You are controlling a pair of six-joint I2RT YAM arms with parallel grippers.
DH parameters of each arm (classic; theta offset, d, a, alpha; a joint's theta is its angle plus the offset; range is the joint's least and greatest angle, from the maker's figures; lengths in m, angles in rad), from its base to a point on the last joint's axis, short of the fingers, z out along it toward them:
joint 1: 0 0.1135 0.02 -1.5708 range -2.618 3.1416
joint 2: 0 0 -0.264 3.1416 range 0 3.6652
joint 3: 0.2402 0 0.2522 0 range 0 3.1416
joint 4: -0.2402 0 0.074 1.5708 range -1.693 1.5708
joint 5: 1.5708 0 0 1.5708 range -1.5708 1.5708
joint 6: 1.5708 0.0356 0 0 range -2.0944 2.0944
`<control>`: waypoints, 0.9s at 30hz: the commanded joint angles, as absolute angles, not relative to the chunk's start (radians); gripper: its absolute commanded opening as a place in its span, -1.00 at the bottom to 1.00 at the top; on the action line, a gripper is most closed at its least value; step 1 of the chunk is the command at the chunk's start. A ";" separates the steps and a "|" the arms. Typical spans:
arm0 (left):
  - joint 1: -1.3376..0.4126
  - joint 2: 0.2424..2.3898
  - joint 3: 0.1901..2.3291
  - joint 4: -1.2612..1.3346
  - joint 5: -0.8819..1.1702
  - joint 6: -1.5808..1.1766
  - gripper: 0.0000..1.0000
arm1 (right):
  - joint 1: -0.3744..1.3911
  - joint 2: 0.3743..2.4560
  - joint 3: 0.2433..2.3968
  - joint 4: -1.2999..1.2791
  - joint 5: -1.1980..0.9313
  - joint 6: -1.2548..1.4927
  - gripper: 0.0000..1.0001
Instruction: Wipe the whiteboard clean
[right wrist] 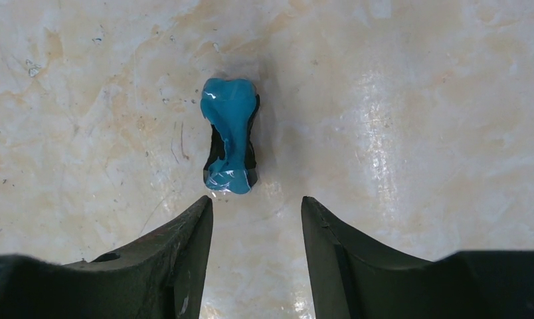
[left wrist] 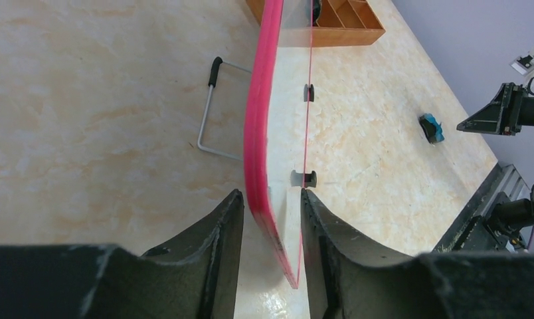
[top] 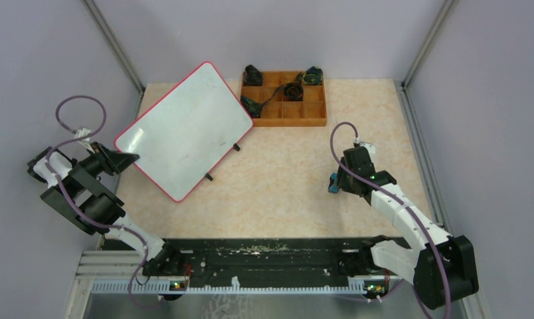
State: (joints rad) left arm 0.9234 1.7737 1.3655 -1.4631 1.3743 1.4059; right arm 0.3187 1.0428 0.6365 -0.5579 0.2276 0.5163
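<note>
Left jaws loose astride whiteboard (left wrist: 259,119) rim | right jaws spread near blue eraser (right wrist: 230,136) | wooden tray (top: 284,122) beyond whiteboard

Pale lilac walls (top: 38,53) with metal corner posts (top: 115,43) enclose a beige marbled counter (top: 284,193), its surface glossy with soft glare.

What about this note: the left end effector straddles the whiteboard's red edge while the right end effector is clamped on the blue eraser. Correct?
Not clamped. In the right wrist view the blue eraser lies free on the table, just ahead of the right end effector, whose jaws stand open. The left end effector does straddle the red edge of the whiteboard.
</note>
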 commanded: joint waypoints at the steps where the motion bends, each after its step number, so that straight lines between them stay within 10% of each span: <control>1: 0.932 1.726 1.438 -1.413 1.394 1.366 -0.09 | 0.325 1.030 0.661 -0.511 0.212 0.502 0.02; 13: 0.945 1.666 1.593 -1.361 1.427 1.196 0.33 | 0.325 0.998 0.662 -0.505 0.190 0.491 0.02; 27: 0.839 1.147 1.358 -0.128 1.057 0.040 0.72 | 0.328 0.996 0.659 -0.478 0.201 0.482 0.01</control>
